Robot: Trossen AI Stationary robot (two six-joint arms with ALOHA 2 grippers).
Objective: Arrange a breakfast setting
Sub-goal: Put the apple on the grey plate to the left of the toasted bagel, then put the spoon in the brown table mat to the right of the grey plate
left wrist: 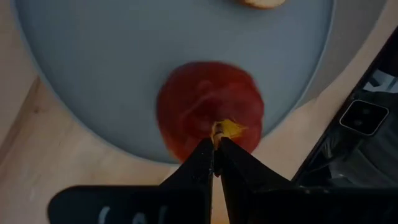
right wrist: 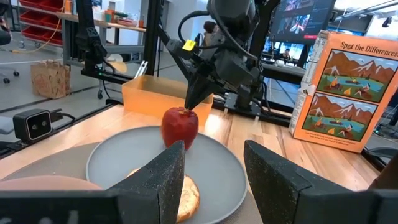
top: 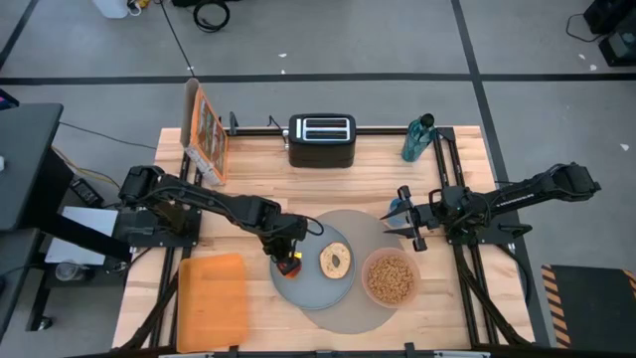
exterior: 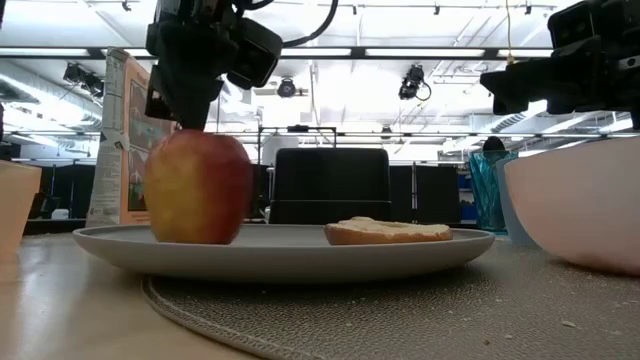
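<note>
Red apple [top: 289,265] stood on blue-grey plate [top: 308,283] beside bagel half [top: 335,261], atop grey mat [top: 358,224], worktop [top: 258,189] beneath; left gripper [top: 288,255] directly above, right gripper [top: 409,221] waiting near pink bowl [top: 390,277]. Low down: apple upright, dark fingers at its top. Left wrist: fingers [left wrist: 202,163] nearly closed, seemingly pinching the stem. Right wrist: fingers [right wrist: 165,174] partly open, holding nothing. Judged firm, smooth, roll-prone; stem fragile, flanks a safer hold.

Grey floor [top: 397,40] with dark seams, wooden table [top: 258,169], ceiling strip lights [exterior: 330,95].
</note>
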